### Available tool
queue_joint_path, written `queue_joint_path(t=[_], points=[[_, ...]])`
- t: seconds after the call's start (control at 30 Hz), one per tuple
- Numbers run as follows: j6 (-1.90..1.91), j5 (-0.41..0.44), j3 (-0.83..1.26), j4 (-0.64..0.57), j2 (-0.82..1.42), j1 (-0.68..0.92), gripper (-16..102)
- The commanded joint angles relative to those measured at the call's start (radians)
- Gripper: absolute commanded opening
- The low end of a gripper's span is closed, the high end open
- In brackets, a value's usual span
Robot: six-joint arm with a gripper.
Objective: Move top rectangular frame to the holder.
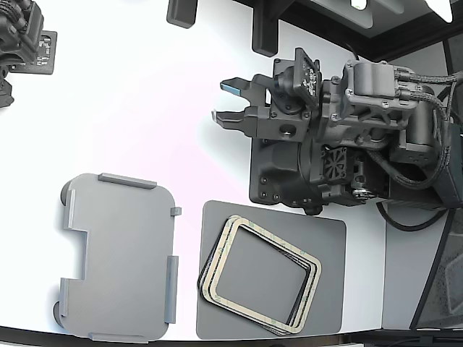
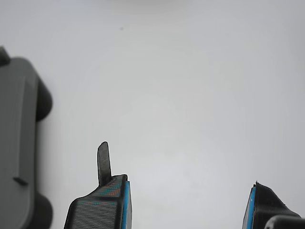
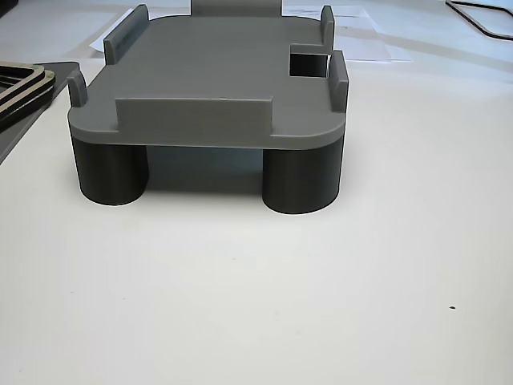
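Bare table (image 1: 145,108) between pincer (image 1: 228,101) and holder (image 1: 119,256).

Bright, even light; soft shadows

On the white worktop (image 1: 145,108) there is one light grey holder (image 1: 119,256), one dark grey mat (image 1: 325,246), one stack of cream rectangular frames (image 1: 217,269) showing at least two rings though the exact number cannot be told, and one pincer (image 1: 226,101) with two fingers.
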Motion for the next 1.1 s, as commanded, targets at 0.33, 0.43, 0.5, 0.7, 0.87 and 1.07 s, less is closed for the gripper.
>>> queue_joint_path(t=[0.33,0.43,0.5,0.7,0.87,1.07], points=[[-0.012,-0.003,-0.025,-0.006,0.02,-0.012,100],[-0.012,-0.003,-0.023,-0.006,0.021,-0.012,100],[-0.012,-0.002,-0.023,-0.005,0.021,-0.012,100],[-0.018,0.026,-0.144,-0.006,-0.034,0.008,100],[0.009,0.106,-0.396,0.078,-0.265,0.121,100],[0.209,0.23,-0.62,0.222,-0.479,0.388,100]])
